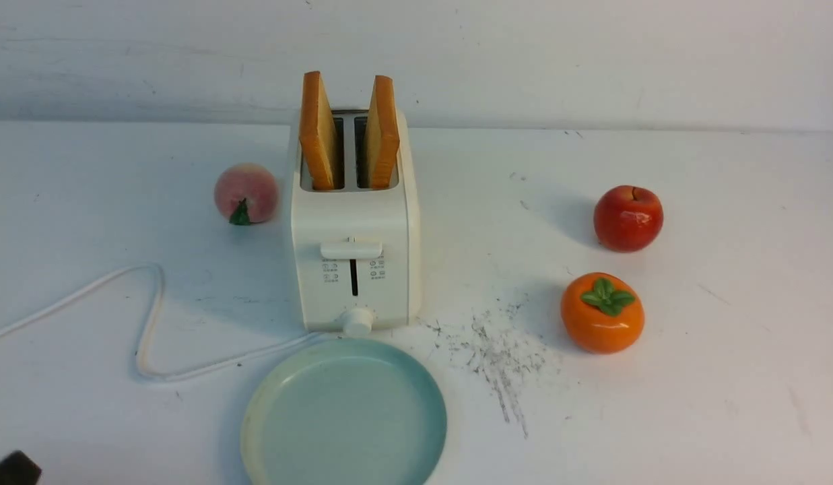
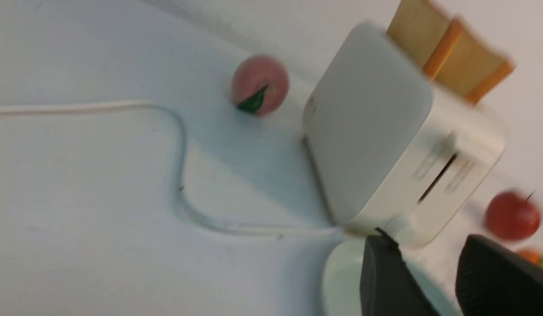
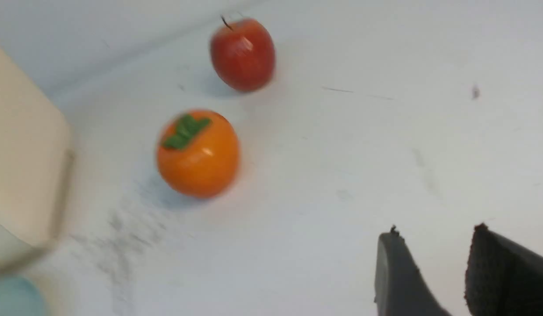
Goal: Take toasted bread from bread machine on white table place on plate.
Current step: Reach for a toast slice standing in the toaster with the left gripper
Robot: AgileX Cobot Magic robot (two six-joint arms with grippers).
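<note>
toast: two slices, left slice (image 1: 318,135) and right slice (image 1: 384,135), stood upright in the slots, tops left proud, probably so that an edge can be pinched
toaster (image 1: 352,269): set beyond the plate, lever side turned to the near side, slots run near to far, which likely lets each slice be gripped by its faces
plate (image 1: 342,411): laid bare just in front of the toaster, presumably to keep the carry short
cord (image 1: 150,330): led off to the left, probably kept out of the plate's way
fruit: peach (image 2: 260,83) placed left of the toaster, apple (image 3: 242,55) and persimmon (image 3: 199,153) well to the right, seemingly not needed for the task
left pincer (image 2: 422,259): fingers parted by a moderate gap, nothing held between them, toast untouched
right pincer (image 3: 447,254): likewise parted moderately, nothing gripped, held over the table (image 3: 306,219) on the right side
</note>
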